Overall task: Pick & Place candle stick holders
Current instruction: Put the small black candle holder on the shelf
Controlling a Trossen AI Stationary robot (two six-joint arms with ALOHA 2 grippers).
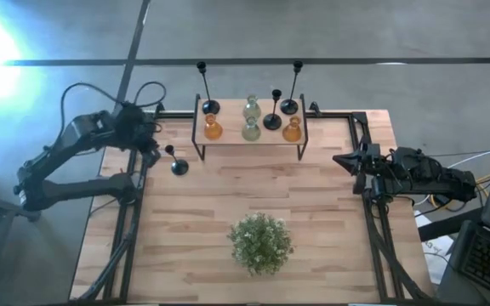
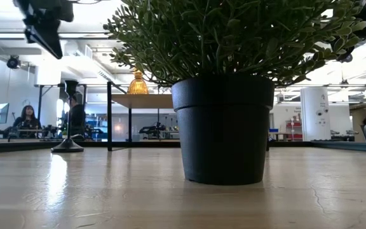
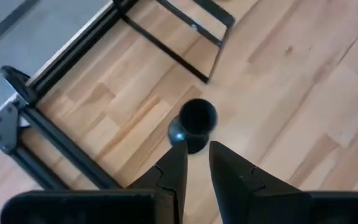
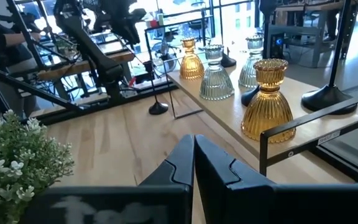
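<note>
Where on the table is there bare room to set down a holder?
Bare wood lies between the shelf and the plant, and on both sides of the plant. The shelf itself is crowded with seven holders; one short black holder stands left of it.

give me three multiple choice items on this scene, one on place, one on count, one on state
1. Where does the lone black holder stand?
A. on the shelf
B. on the table left of the shelf
C. beside the plant

2. How many glass holders are on the shelf?
A. two
B. four
C. six

3. How is the left end effector?
A. open above the lone holder
B. shut on the lone holder
C. shut on a glass holder

Key: 1 B, the high view shows it on bare wood beside the shelf's left leg. 2 B, two amber and two pale green there. 3 A, the left wrist view shows a gap between its fingers, the holder beyond them.
</note>
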